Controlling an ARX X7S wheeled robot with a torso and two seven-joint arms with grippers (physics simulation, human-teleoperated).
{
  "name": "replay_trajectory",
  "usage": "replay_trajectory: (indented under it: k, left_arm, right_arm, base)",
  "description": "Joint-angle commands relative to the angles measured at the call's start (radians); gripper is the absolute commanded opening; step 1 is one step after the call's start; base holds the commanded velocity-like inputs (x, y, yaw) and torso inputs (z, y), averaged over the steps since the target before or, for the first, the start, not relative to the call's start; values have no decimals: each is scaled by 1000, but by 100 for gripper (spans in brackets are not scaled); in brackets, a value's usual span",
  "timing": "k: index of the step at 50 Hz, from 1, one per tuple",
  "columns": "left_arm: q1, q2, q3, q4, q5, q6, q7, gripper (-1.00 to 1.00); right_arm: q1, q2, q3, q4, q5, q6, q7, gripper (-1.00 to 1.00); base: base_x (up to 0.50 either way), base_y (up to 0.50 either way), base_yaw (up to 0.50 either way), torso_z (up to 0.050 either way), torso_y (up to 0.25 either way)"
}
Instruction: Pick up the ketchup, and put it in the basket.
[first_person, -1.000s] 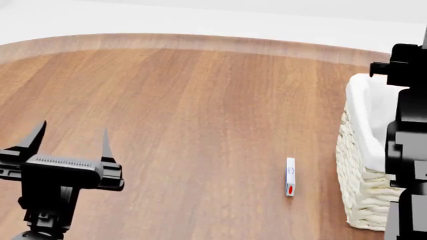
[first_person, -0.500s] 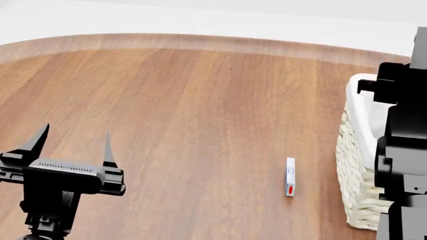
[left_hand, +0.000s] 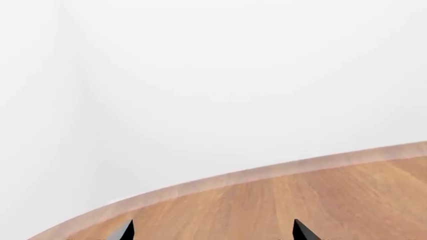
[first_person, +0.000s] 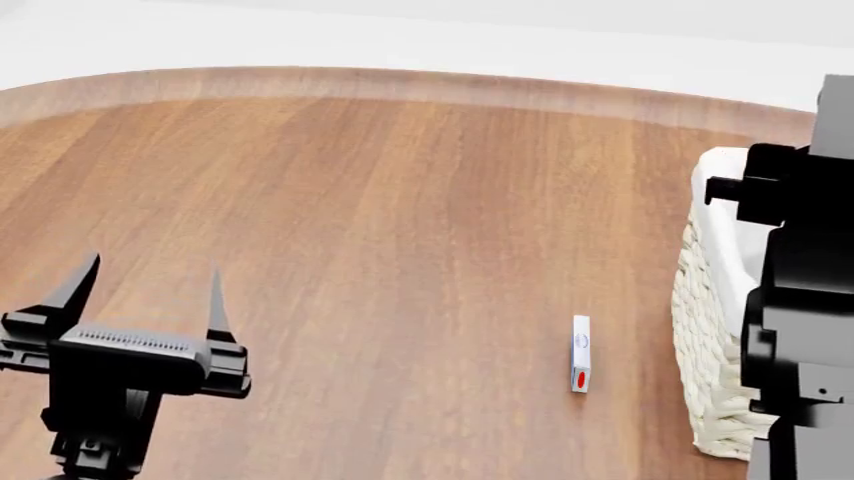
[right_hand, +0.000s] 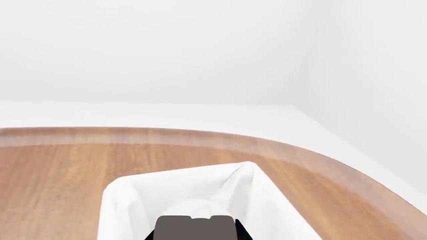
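Left hand first: it's spread wide with nothing between the fingers, hovering low over the near left of the wooden surface. The left wrist view only catches its two fingertips plus the curved far edge of the surface and a blank wall. My read is that it's parked there to keep out of the way, since nothing on that side needs grabbing. The right arm hangs over on the right, directly above the wicker basket. That makes sense if it's hauling the bottle in for the drop, but I honestly can't tell whether the right hand is wide or clamped, because the fingers are hidden behind the arm's own bulk. The right wrist view looks out at a slant across the white liner, with a dark block at the near edge and a pale rounded blob just past it. That blob could be the bottle's cap, but I can't say for sure. So the ketchup isn't plainly visible anywhere: not out on the bare wood, not obviously lying in the basket. A little white box with a red dot lies flat on the surface near the basket's wall, apart from both hands. It doesn't seem to matter here.
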Motion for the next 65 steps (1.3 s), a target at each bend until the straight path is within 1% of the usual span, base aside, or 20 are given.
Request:
replay_trajectory:
  k: [1,9,10,32,43,49,53,54,60,61,63,64,65]
  left_arm:
    - [-1,16,-16,-15,-9,5,41,100]
    - [7,11,-14,-1,-15,-3,39,100]
    - [8,11,-13,0,-15,-2,38,100]
    - [11,5,-4,15,-29,-7,35,100]
    - [15,1,-2,29,-35,-15,28,100]
    - [15,1,-1,28,-37,-16,24,100]
    - [16,2,-7,54,-39,-36,8,100]
    - [10,7,-19,66,-38,-58,-19,100]
    - [-20,22,-18,59,-33,-88,-44,100]
    - [-27,26,-32,80,-40,-109,-61,100]
    - [-37,31,-42,89,-49,-123,-73,100]
    - [-42,34,-46,88,-53,-127,-78,100]
    - [-56,38,-45,83,-53,-135,-82,100]
  right_arm:
    - [-3,-22,29,27,-43,0,-26,-100]
    - [-13,-22,48,27,-42,12,-24,-100]
    - [-14,-22,50,27,-41,14,-24,100]
    - [-13,-17,63,27,-43,-4,-27,100]
    - [-14,-15,75,27,-42,-46,-32,100]
    - [-17,-15,97,27,-37,-128,-41,100]
    - [-34,-22,64,27,-58,-252,-20,100]
    - [-47,-26,59,27,-60,-326,-6,100]
    - [-103,-39,58,27,-53,-461,0,100]
    - [-124,-41,52,26,-60,-509,12,100]
    - [-148,-43,58,15,-52,-539,10,100]
    - [-179,-43,59,-42,-51,-517,13,100]
    - [-286,-42,70,-192,-35,-414,6,100]
  base:
    - [0,0,0,0,0]
    - [0,0,0,0,0]
    - [0,0,0,0,0]
    - [0,0,0,0,0]
    - [0,0,0,0,0]
    - [0,0,0,0,0]
    - [0,0,0,0,0]
    - [0,0,0,0,0]
    - [0,0,0,0,0]
    - [0,0,0,0,0]
    - [0,0,0,0,0]
    - [0,0,0,0,0]
    - [0,0,0,0,0]
